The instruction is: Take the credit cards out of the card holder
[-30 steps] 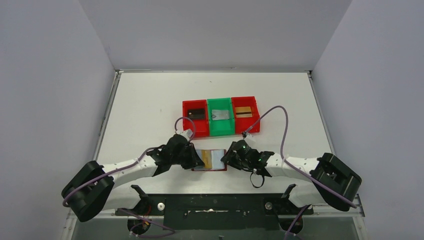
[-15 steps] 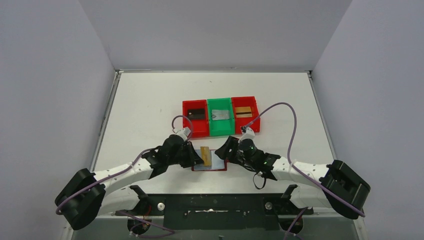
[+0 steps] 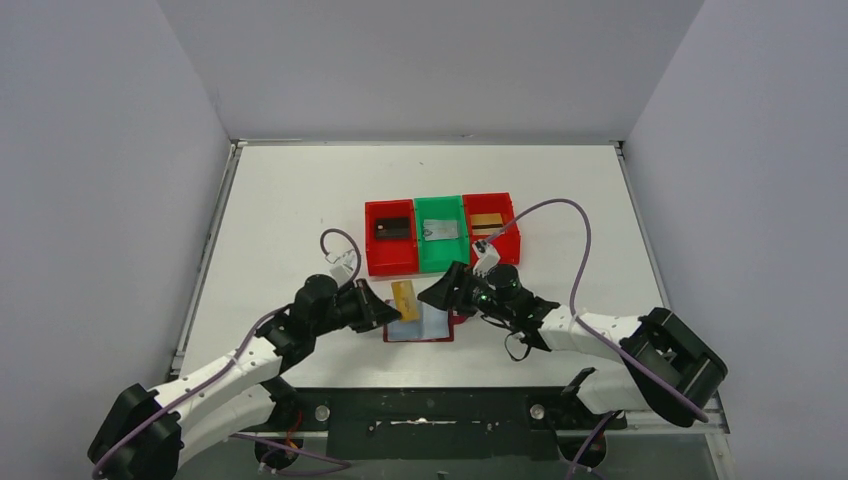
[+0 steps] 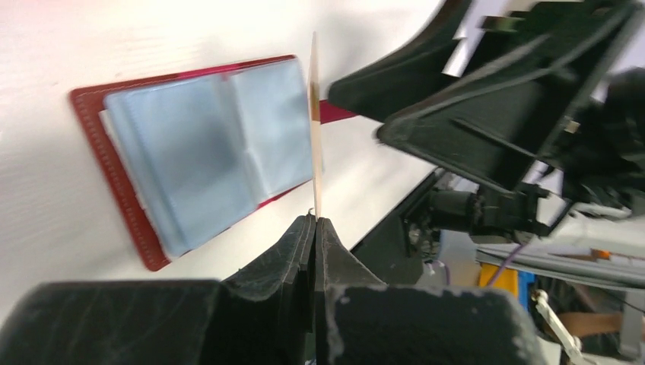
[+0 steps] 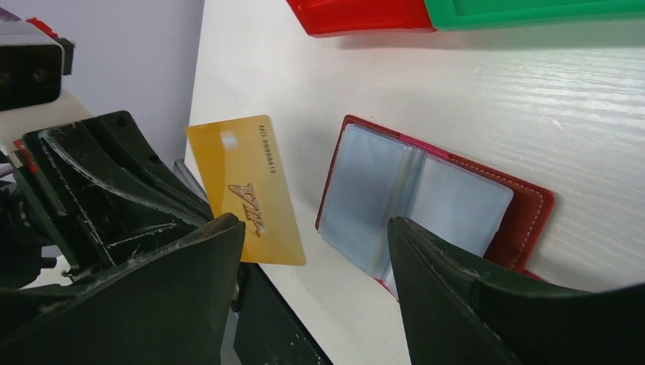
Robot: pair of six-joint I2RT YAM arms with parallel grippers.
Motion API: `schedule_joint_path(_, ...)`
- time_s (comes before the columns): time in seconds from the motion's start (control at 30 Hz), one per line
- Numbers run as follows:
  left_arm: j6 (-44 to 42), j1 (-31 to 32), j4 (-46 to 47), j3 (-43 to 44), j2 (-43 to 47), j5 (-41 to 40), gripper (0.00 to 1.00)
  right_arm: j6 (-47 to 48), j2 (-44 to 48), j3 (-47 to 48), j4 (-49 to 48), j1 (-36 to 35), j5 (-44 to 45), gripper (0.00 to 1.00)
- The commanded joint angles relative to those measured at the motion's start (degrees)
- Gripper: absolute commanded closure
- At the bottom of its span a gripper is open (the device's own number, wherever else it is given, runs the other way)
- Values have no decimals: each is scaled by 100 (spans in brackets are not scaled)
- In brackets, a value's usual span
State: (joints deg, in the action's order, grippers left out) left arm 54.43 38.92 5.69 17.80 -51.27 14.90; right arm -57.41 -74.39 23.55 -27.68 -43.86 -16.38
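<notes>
- the left gripper has its jaws pinched tight on one end of the gold card, holding it on edge and apart from the sleeves.
- the card holder lies spread open on the white table, pale sleeves facing up, just beside the raised card.
- the right gripper hangs over the holder, jaws spread wide, gripping nothing.
- the red bin, green bin and second red bin stand in a row just beyond.

I have the card holder lying open on the table, between the left gripper and the right gripper. A credit card sits in the left gripper, over the holder's left edge. Behind stand three bins side by side, other cards inside.
</notes>
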Motion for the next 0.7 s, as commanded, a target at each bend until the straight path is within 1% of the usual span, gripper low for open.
schedule_joint_path(0.0,34,-160,1035,-17,96,759,100,114,-262,236,-792,186,-955,30)
schedule_joint_path(0.07,101,-256,1226,-68,91,964,100,62,-407,305,-1008,280,-1262,31)
schedule_joint_path(0.2,308,-478,1746,-253,95,1460,100,-26,-579,407,-1261,417,-1668,39)
schedule_joint_path(0.37,300,-648,1861,-298,34,1849,100,-295,-739,416,-2046,601,-2287,49)
schedule_joint_path(0.5,373,-689,2048,-339,46,1937,100,-544,-1010,525,-2562,615,-2662,56)
schedule_joint_path(0.67,401,-719,2117,-356,46,1963,100,-728,-1129,475,-2895,656,-2771,72)
